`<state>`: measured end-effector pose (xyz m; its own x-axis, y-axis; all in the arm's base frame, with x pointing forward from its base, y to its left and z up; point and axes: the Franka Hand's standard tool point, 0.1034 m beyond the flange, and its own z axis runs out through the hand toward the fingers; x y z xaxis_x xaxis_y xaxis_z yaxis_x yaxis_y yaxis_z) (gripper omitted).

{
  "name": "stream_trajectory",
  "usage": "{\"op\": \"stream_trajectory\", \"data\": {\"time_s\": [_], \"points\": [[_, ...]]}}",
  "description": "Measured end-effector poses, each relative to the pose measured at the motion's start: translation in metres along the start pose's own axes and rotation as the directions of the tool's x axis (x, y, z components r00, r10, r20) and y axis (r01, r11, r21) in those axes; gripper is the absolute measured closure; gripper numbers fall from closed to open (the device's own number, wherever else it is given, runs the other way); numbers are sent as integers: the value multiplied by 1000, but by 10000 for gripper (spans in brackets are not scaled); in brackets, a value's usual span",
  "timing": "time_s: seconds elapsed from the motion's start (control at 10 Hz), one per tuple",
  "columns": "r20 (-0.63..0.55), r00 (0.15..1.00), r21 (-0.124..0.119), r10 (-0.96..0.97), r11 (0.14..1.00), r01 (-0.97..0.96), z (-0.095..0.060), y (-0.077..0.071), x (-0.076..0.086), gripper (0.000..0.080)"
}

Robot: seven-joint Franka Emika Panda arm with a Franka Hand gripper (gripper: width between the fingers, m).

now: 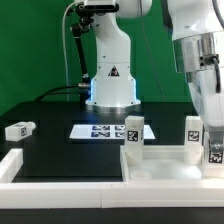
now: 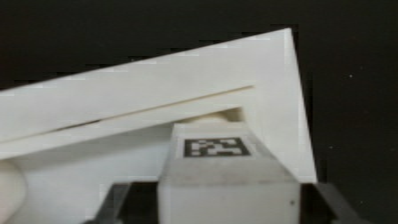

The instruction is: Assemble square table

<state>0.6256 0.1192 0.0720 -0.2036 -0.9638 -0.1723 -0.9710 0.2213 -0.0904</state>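
Observation:
The white square table top [image 1: 160, 170] lies at the exterior view's lower right. Two white tagged legs [image 1: 133, 134] [image 1: 192, 133] stand upright at its far corners. My gripper [image 1: 211, 126] comes down at the right edge and is shut on a third leg [image 1: 214, 153], which stands at the top's near right corner. In the wrist view this leg [image 2: 219, 160] sits between my dark fingers [image 2: 331, 202], tag facing the camera, with my gripper [image 2: 228, 204] over a corner of the top [image 2: 196, 85]. A fourth leg [image 1: 20, 129] lies loose on the black table at the left.
The marker board [image 1: 98, 130] lies flat in front of the robot base [image 1: 110, 70]. A long white L-shaped wall piece [image 1: 12, 166] runs along the front left, next to the table top. The ground is black cloth.

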Motion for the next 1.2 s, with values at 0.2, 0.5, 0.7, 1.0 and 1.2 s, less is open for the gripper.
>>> {"op": "stream_trajectory", "data": {"time_s": [0.2, 0.5, 0.7, 1.0, 1.2], "points": [[-41, 966, -14, -255, 967, 254, 2, 4, -2, 212], [-61, 802, -24, -594, 804, 594, -1, 0, -7, 153], [-57, 705, -34, -707, 707, 706, 0, -1, -6, 153], [-34, 296, -72, -955, 298, 952, -6, -10, -4, 151], [-36, 305, -73, -952, 307, 949, -5, -9, -4, 272]]}}
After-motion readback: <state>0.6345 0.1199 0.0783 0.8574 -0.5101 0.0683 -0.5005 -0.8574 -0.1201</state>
